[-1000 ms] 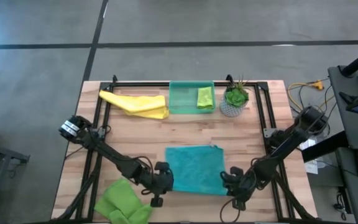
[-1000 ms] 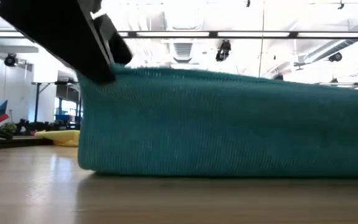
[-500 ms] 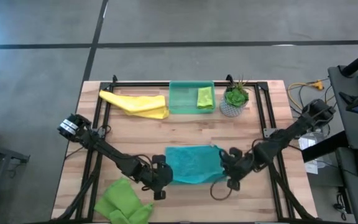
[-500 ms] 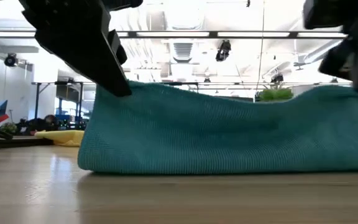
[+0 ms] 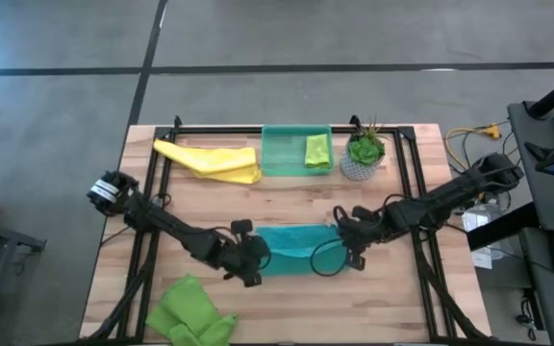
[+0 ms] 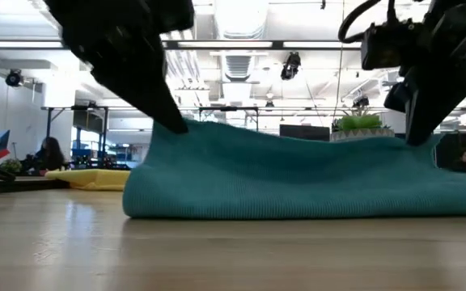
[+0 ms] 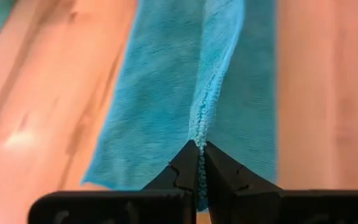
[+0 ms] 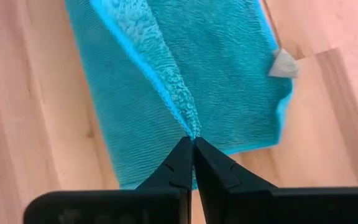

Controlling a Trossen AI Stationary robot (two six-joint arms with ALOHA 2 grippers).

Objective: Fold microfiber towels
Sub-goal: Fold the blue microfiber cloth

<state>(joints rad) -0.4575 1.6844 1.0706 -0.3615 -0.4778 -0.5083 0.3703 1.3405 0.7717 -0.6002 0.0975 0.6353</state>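
Observation:
The teal-blue towel (image 5: 294, 252) lies mid-table, its near part raised and doubled over toward the far side; the fold (image 6: 298, 202) rests on the wood. My left gripper (image 5: 258, 261) is shut on its left end and my right gripper (image 5: 346, 242) on its right end. A yellow towel (image 5: 210, 160) lies at the far left. One lime green towel (image 5: 317, 150) sits in the green tray (image 5: 279, 152), and another (image 5: 190, 311) lies at the near left corner. My left gripper pinches the towel's raised hemmed edge (image 7: 197, 132) at its left end between its two fingers, slanting down from the near left. That edge is lifted clear (image 6: 186, 128), and the cloth slopes slack down to the table. My right gripper pinches the raised edge (image 8: 189, 127) at the towel's right end between its two fingers, pointing steeply down. The edge rides above the table (image 6: 427, 144), and the lower layer with a white tag (image 8: 284, 63) lies flat on the wood.
A potted plant (image 5: 362, 154) stands right of the tray at the far side. A black frame (image 5: 407, 183) borders the work area. Bare wood lies between the teal towel and the tray, and along the near edge.
Both grippers, staying shut, have carried the teal towel's near edge up and toward the far edge, the right one farther. The towel has folded over on itself and looks shorter from above; its far part has stayed on the table.

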